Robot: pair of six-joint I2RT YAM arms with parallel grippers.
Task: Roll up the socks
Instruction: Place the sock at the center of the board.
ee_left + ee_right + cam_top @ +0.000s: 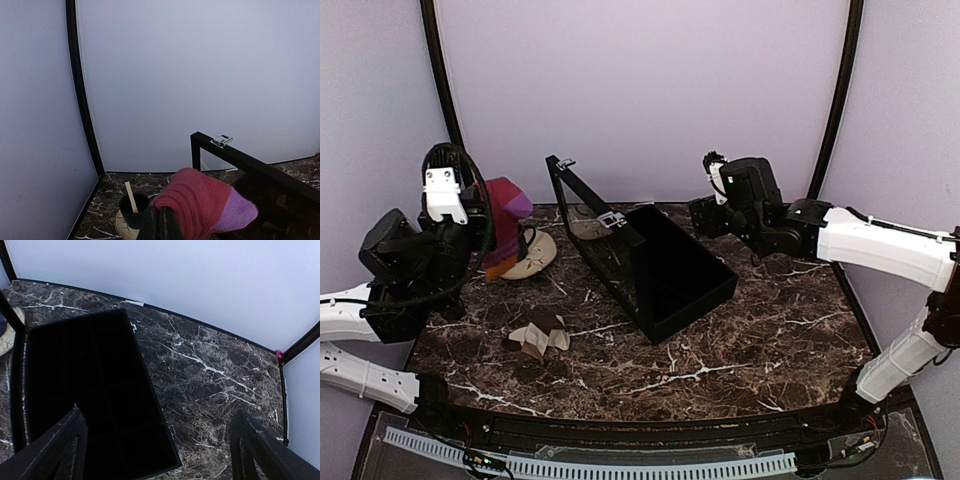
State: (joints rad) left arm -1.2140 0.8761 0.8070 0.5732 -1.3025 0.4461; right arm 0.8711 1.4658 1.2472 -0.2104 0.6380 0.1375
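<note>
Left wrist view: the pink sock (pixel 200 205) hangs off the table, pinched at one end in the closed left gripper (pixel 162 226), near the cup (pixel 134 207) on its saucer (pixel 535 255). Risks we see: the limp cloth slips out of a thin pinch, or the dangling end snags the stick (pixel 130 196) or the black case (pixel 670 270). The sock is ribbed and magenta with a lilac toe. The cream sock (pixel 540 338) lies crumpled on the table (pixel 740 340), well apart. The right gripper (pixel 159 412) hovers over the case, wide open and empty.

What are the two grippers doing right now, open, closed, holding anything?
Left gripper: closed on the magenta-pink cloth sock with a purple toe.
Right gripper: open, holding nothing.
</note>
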